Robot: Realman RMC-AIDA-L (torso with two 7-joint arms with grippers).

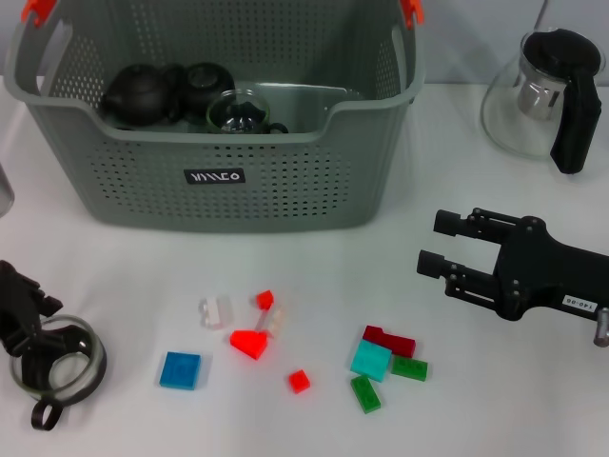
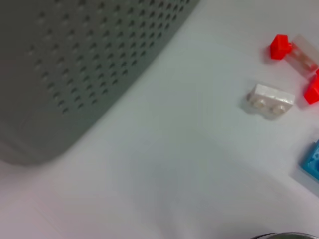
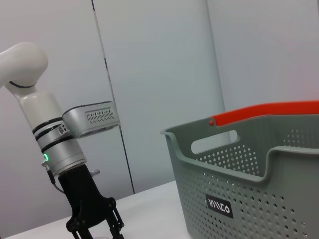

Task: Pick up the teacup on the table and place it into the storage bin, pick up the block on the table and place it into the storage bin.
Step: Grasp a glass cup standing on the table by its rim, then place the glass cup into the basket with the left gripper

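Two grippers are in play, and the nearer drama sits at the lower left of the head view: the left gripper (image 1: 43, 357) is down over the glass teacup (image 1: 55, 367), its black fingers (image 1: 29, 335) reaching into the ring of the rim. Whether they are actually clamped on the glass, I cannot tell. That is the risk right here: glass is slick, and a lift on a half-made grip would likely drop or tip the cup back onto the worktop (image 1: 143, 276).

Across the lower middle, loose blocks lie scattered: a blue block (image 1: 181, 369), a red wedge (image 1: 249, 343), a clear brick (image 1: 216, 311), and a cluster around the cyan block (image 1: 370, 360). They are small and low, so picking one cleanly without nudging its neighbours looks tricky.

At centre right the right gripper (image 1: 430, 244) hovers clear of everything, fingers apart, holding nothing.

Farther back, the storage bin (image 1: 214, 176) fills the upper left, already holding dark teaware (image 1: 143, 95); a careless drop could crack glass against it. The glass teapot (image 1: 547, 95) stands at the upper right.
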